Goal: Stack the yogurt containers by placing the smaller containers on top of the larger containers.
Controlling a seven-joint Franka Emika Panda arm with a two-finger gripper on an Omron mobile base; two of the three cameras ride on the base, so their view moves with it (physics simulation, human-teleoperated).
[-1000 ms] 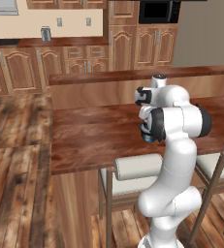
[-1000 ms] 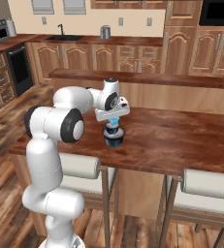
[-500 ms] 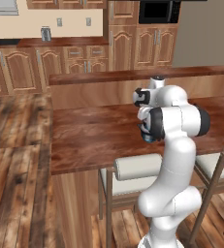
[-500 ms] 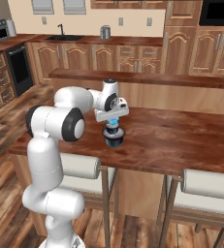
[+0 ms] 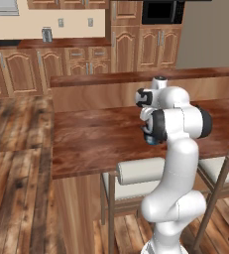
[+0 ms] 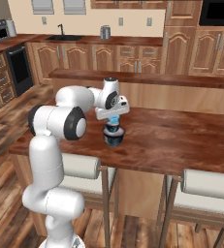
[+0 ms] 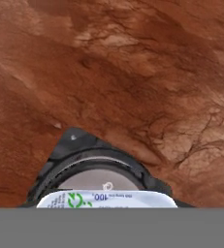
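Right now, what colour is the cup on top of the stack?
Pale blue and white: the tiny cup sits atop the dark-blue containers. Clearest in the right base view.

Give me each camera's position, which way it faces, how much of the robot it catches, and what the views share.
Left base view: behind the arm to its left, facing forward and down over the wooden counter; the white arm rises at lower right and covers the cups.
Right base view: behind to its right; the arm rises at lower left, its hand over the dark-blue tub.
Hand view: on the hand, facing down onto the pale-blue cup and the tub's rim.
Shared: both base views show the counter; the right base and hand views show the tub.
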